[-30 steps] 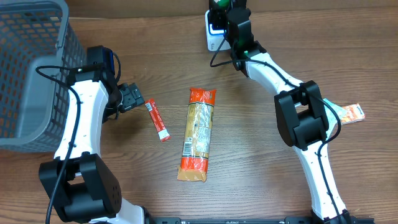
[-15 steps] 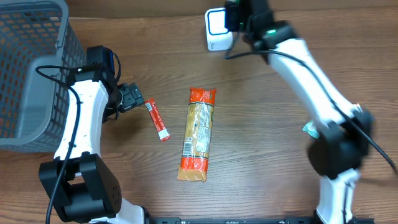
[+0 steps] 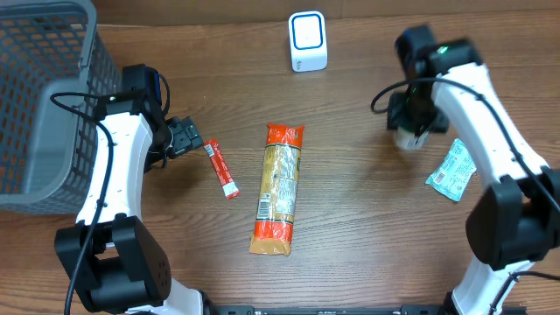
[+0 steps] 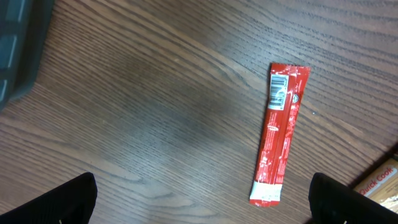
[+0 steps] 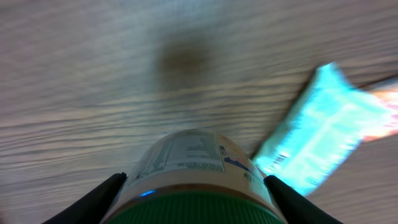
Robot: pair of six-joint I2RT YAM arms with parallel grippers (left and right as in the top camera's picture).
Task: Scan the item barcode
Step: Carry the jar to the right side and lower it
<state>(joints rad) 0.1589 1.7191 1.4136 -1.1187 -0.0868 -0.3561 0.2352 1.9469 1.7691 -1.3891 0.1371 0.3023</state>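
One second on from presenting the jar [image 5: 186,162] at the scanner [image 3: 308,41]: now carrying it well to the right, over the worktop [image 3: 350,227] and near the teal packet [image 3: 451,171]. Gripping its body with the right pincer [image 5: 196,205], green lid toward the wrist camera. Probably scanned already, so likely heading for set-down. Keeping the left pincer [image 4: 199,199] spread wide, empty, above the red sachet [image 4: 278,143]. Seeing nothing inside the grey basket [image 3: 52,105].

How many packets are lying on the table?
4: thin red stick sachet left of centre, long orange-ended quick-cook pack centre, teal foil pouch right, orange-and-white packet beside it.
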